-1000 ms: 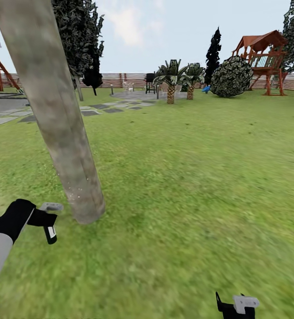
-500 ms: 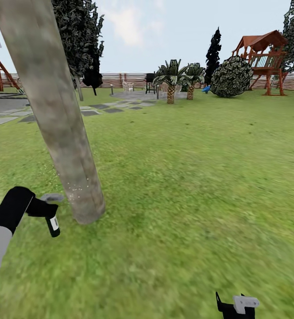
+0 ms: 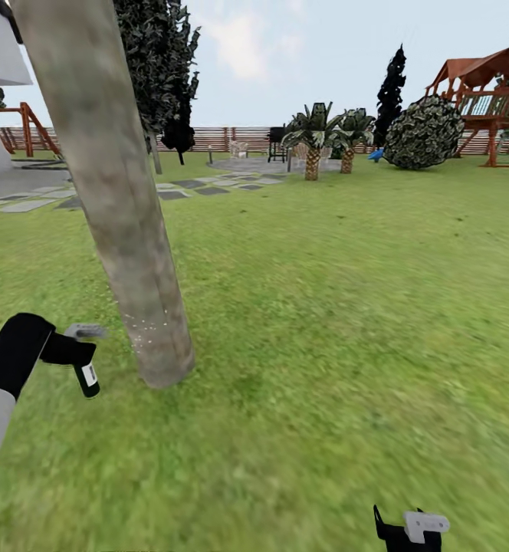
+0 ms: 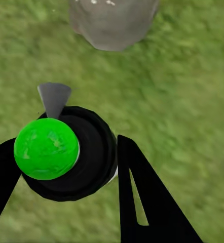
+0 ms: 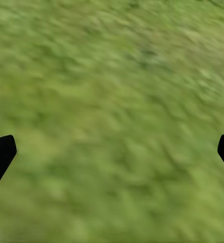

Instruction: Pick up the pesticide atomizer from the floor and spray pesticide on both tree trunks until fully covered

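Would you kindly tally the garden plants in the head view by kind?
Thick mottled grey-brown tree trunk: 1
Short palms: 2
Round dark green bush: 1
Slim black-green conifers: 2
Dark leafy trees: at least 2
Total: at least 8

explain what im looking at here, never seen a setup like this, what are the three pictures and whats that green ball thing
This is a simulated two-armed robot in a garden. The big picture comes from a camera on its head, looking down over the lawn; the other two come from cameras on its wrists. The left end effector is shut on the pesticide atomizer, a small dark bottle. The green ball is the bottle's top, seen from the left wrist camera between the black fingers. The thick tree trunk stands just beyond it, with pale specks near its base. The right end effector is open and empty above bare grass.
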